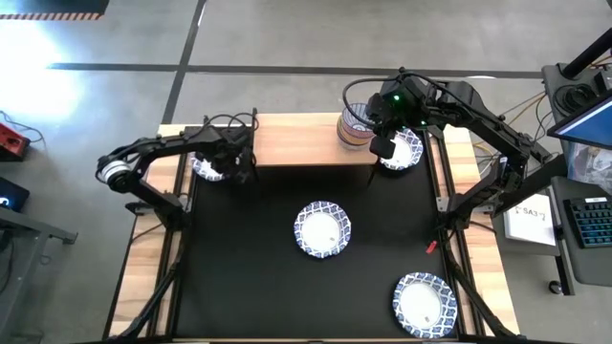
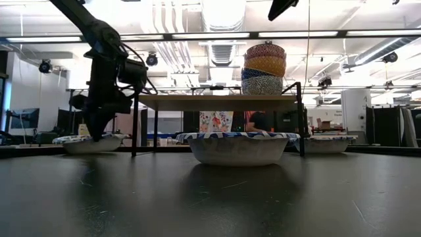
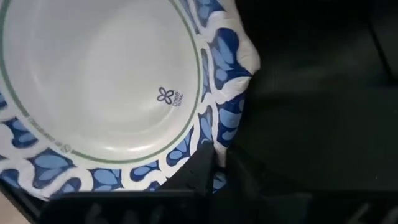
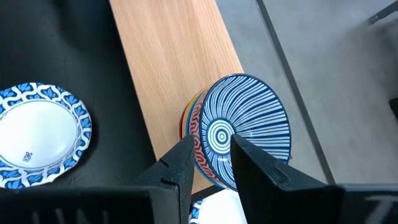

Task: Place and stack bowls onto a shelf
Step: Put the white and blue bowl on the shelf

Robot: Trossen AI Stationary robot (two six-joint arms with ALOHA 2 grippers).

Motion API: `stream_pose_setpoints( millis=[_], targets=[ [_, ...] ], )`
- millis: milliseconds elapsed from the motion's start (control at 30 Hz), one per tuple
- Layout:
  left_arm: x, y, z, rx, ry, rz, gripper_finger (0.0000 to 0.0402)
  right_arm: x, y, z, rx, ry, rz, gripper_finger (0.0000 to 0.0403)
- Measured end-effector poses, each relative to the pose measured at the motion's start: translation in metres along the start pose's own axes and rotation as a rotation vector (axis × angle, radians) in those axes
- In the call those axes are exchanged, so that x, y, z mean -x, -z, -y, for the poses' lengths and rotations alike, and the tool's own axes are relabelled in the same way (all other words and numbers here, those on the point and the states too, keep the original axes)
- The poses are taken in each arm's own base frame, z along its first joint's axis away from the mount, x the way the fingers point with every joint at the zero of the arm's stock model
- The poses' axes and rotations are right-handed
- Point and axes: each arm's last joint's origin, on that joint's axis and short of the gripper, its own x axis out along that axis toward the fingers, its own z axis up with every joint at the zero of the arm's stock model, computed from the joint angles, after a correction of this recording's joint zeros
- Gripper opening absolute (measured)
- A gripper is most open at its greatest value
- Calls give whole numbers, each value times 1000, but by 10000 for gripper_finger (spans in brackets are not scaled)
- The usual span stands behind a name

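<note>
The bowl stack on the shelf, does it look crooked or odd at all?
Slightly. The bowl stack sits near one end of the shelf, and in the right wrist view its bowls look offset rather than centred. Nothing is spilled or broken.

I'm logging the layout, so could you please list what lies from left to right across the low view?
Left gripper on a white bowl → middle white bowl → right white bowl.

You see a matt black tabletop, the shelf in smooth pale wood with thin black metal legs, and blue-patterned white paper bowls.
</note>
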Motion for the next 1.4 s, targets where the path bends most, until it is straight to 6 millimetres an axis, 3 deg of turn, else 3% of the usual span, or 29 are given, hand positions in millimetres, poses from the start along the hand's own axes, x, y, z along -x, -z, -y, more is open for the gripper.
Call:
stream_pose_setpoints(
  millis=[133,633,967,1200,1400],
  targets=[
    [9,6,-3,0,7,-11,4,0,0,0,-4,0,0,93],
    [75,33,-23,112,109,255,1,0,0,0,-1,0,0,93],
    [165,15,-33,141,110,614,0,0,0,0,-3,0,0,93],
    [214,-9,-13,43,235,736,0,0,0,0,-13,0,0,93],
    [216,-21,40,-174,277,701,0,0,1,0,-32,-1,-8,93]
  ],
)
